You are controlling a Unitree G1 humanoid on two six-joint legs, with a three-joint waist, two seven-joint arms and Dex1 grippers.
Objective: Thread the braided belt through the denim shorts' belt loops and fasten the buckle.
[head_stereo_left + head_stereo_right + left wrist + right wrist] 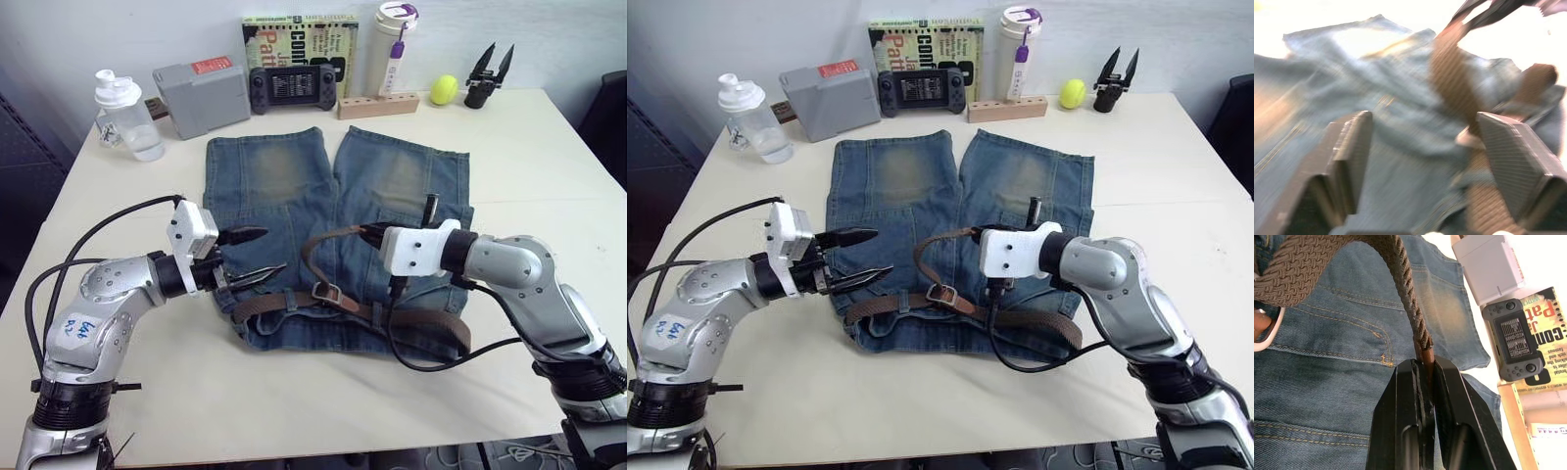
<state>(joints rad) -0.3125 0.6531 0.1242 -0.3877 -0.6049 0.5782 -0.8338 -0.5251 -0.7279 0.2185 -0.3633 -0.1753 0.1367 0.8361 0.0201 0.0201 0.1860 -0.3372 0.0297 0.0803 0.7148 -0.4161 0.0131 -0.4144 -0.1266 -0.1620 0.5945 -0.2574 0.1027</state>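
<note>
Two grippers over the denim shorts (333, 196), laid flat mid-table. R gripper (1422, 369) fingers pinch the braided belt (392, 315) by its leather tip, strap arcing up off the waistband; buckle (326, 292) lies on the waistband near centre. L gripper (257, 257) fingers spread, empty, at the shorts' left edge. Advice: L should pin the waistband beside the buckle while R feeds the tip low and straight, w/o twisting the strap.

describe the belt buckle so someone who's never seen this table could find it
Start at the blue denim shorts spread mid-table, and go to their waistband edge nearest the robot. A brown braided belt runs along it; the small silver rectangular metal buckle sits near its middle, the one shiny metal piece on the cloth.
</note>
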